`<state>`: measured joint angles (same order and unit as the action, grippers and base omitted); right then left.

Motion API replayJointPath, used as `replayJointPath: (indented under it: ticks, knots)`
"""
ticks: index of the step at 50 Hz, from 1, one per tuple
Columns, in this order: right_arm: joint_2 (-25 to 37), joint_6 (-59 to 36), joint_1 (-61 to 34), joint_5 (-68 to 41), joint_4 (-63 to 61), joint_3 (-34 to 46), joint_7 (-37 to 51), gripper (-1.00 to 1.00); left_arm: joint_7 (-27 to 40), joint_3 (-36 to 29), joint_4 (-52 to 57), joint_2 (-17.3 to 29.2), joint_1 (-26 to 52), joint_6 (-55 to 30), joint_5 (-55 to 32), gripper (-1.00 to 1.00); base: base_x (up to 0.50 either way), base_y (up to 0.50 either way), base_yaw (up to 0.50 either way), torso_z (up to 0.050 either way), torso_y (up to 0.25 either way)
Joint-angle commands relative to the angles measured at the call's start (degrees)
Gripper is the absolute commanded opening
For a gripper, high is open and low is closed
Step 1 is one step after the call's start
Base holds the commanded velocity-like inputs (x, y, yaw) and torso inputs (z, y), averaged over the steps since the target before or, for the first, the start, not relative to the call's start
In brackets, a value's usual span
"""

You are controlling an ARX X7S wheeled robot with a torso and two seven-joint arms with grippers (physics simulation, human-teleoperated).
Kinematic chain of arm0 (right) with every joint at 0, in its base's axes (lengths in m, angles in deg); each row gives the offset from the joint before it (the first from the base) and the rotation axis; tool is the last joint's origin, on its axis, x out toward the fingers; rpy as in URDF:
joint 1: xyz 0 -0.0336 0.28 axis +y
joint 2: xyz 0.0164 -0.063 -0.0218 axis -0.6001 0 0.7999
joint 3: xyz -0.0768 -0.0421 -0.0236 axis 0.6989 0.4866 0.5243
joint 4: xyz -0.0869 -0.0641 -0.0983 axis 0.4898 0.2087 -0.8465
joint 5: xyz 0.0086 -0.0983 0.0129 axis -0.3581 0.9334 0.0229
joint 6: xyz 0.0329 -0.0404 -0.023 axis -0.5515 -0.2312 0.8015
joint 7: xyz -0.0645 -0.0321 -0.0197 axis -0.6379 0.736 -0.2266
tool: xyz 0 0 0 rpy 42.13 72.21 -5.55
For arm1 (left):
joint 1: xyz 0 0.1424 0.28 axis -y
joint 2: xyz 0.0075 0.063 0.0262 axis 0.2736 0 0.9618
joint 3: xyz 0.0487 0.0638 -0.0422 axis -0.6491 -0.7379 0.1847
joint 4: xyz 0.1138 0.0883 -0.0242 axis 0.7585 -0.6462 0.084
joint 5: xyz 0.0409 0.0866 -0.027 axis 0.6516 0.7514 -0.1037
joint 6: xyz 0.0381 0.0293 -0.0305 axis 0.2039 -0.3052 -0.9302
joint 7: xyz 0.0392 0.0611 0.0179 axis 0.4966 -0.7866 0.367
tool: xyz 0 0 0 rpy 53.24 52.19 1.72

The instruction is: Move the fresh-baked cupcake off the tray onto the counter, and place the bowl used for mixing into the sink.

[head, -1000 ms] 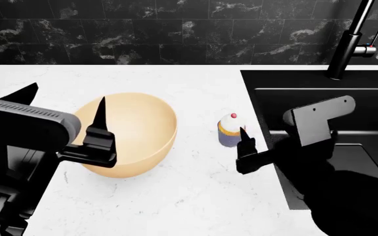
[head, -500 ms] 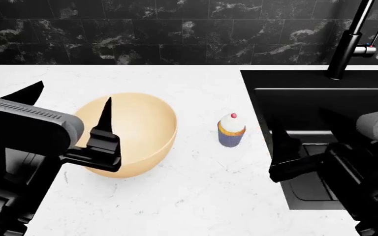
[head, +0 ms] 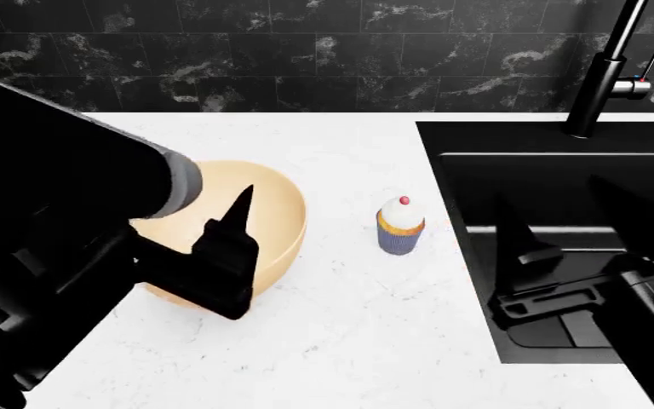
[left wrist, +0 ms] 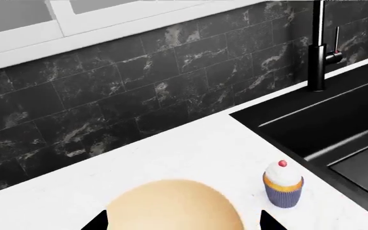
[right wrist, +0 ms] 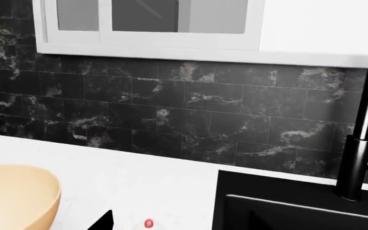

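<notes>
The small cupcake with lavender wrapper, white frosting and red cherry stands upright on the white marbled stone counter, between the large pale tan-yellow bowl and the matte black rectangular sink, as it did a second ago. Since then the left gripper has swung across the bowl's near side, its jaws spread wide. The right gripper has pulled back from the cupcake over the sink, jaws apart, empty.
</notes>
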<state>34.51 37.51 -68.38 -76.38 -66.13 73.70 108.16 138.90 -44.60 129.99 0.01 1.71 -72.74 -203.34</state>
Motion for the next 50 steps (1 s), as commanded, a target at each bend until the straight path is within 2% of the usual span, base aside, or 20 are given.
replayJointPath:
  ticks: [1, 6, 20, 26, 37, 50]
  knots:
    - [1.11, 0.86, 1.1, -0.76, -1.22, -1.91, 0.9, 1.0, 3.54, -9.93, -10.15, -1.95, 12.85, -2.53, -11.82, 1.0, 0.0, 0.0, 0.0, 0.0, 0.0]
    - [1.26, 0.95, 1.25, -0.9, -1.43, -2.17, 0.9, 1.0, 2.54, -13.21, -14.6, -3.52, 14.28, -4.93, -11.84, 1.0, 0.0, 0.0, 0.0, 0.0, 0.0]
    - [-2.06, 0.51, 3.2, 4.05, 1.29, 0.02, -1.23, 1.0, -3.98, -16.63, -25.54, -7.25, 11.56, -9.04, -6.58, 1.0, 0.0, 0.0, 0.0, 0.0, 0.0]
    - [-1.79, 1.09, 4.95, 4.39, 1.02, -1.06, -1.65, 1.0, -7.69, -17.49, -29.33, -9.88, 11.29, -11.05, -4.93, 1.0, 0.0, 0.0, 0.0, 0.0, 0.0]
    - [-2.13, 1.06, 4.9, 4.72, 0.97, -0.73, -1.8, 1.0, -11.85, -18.82, -32.46, -11.8, 11.38, -14.25, -4.14, 1.0, 0.0, 0.0, 0.0, 0.0, 0.0]
    - [-2.71, 0.82, 4.79, 5.48, 1.41, 0.04, -2.13, 1.0, -19.99, -19.4, -39.92, -15.19, 11.05, -19.61, 2.39, 1.0, 0.0, 0.0, 0.0, 0.0, 0.0]
